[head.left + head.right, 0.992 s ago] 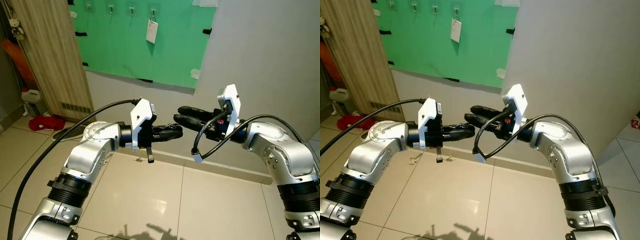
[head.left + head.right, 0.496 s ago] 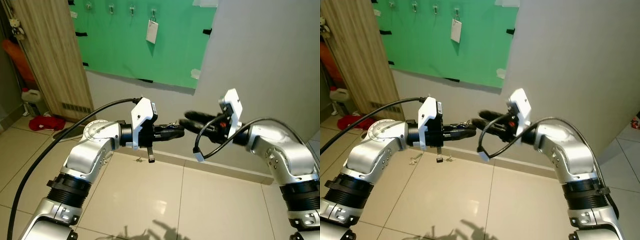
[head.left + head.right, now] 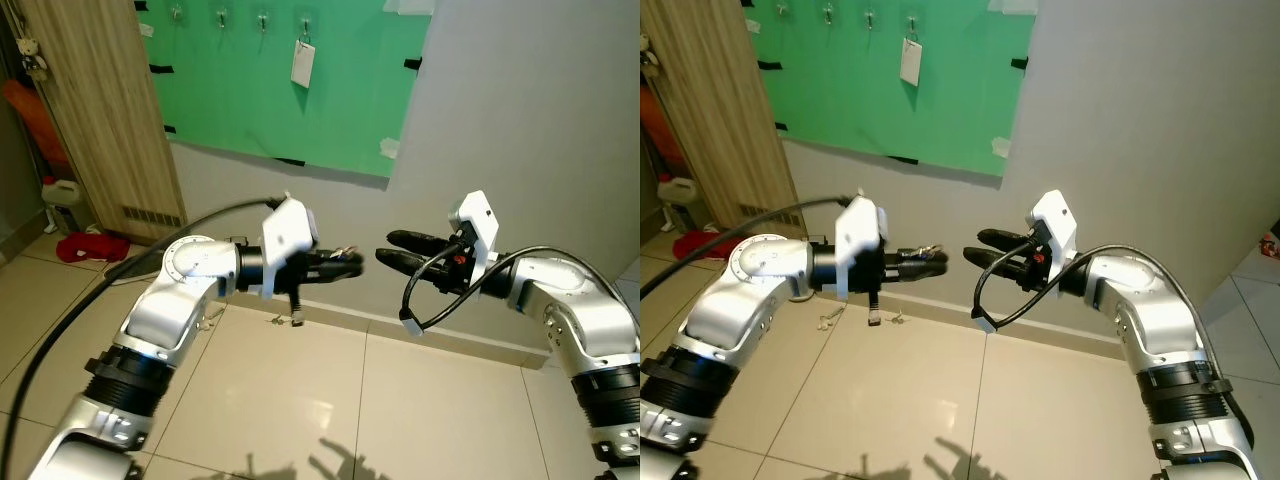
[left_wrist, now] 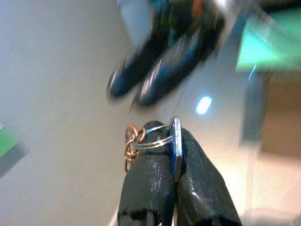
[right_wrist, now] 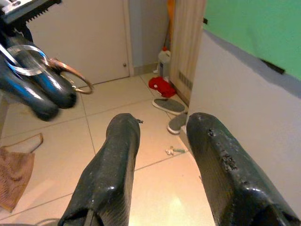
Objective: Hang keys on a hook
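Retreating right tool [image 3: 383,249]; keys [image 4: 155,138] left-held

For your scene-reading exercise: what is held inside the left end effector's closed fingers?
The left end effector pinches a flat key on a silver ring, with copper rings hanging beside it. The key's lower part is hidden between the fingers.

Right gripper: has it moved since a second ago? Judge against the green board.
Yes. The right gripper has drawn back rightward from the left gripper, judged against the green board's lower corner.
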`<state>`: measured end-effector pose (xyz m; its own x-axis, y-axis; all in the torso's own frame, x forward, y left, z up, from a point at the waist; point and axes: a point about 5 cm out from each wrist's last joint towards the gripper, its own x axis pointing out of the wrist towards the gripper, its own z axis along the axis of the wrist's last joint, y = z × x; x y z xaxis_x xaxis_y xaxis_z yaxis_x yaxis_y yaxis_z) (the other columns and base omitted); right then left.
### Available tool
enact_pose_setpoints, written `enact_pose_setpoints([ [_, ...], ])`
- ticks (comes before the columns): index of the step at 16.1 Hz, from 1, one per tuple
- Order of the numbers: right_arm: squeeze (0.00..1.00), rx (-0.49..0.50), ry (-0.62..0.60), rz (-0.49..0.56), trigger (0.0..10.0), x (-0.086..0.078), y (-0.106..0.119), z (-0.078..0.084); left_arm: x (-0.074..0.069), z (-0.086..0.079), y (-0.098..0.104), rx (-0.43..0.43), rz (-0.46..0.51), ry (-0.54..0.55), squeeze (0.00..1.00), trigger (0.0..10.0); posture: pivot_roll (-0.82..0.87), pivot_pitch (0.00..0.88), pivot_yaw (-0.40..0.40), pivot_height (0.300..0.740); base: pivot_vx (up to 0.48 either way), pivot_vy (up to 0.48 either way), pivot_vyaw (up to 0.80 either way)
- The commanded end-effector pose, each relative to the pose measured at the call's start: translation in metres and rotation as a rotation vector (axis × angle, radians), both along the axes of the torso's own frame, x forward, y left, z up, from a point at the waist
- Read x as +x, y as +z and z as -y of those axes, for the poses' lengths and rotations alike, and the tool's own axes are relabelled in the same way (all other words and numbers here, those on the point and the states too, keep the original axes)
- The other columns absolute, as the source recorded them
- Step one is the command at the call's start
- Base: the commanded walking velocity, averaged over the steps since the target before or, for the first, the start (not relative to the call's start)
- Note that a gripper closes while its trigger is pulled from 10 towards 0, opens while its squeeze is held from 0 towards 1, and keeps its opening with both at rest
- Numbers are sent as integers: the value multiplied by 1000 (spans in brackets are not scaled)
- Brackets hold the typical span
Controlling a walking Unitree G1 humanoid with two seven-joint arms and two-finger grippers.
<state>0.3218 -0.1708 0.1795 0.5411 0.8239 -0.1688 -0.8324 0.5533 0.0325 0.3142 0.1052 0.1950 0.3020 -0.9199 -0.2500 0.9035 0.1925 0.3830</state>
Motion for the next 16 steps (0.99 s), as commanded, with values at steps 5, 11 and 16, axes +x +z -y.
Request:
enact_pose_setpoints([
  [5,0,-97,0,6,10000,-3,-17,2,-5,-5,-14,328,191,-112,0,10000,-68,0,-46,740,0,0,0],
  [11,0,-160,22,51,10000,-2,-25,-8,19,7,-14,629,560,-242,0,10000,-52,0,-35,740,0,0,0],
  [16,0,-226,23,166,10000,0,-16,-14,31,31,10,632,1087,-311,0,10000,-70,0,-28,740,0,0,0],
])
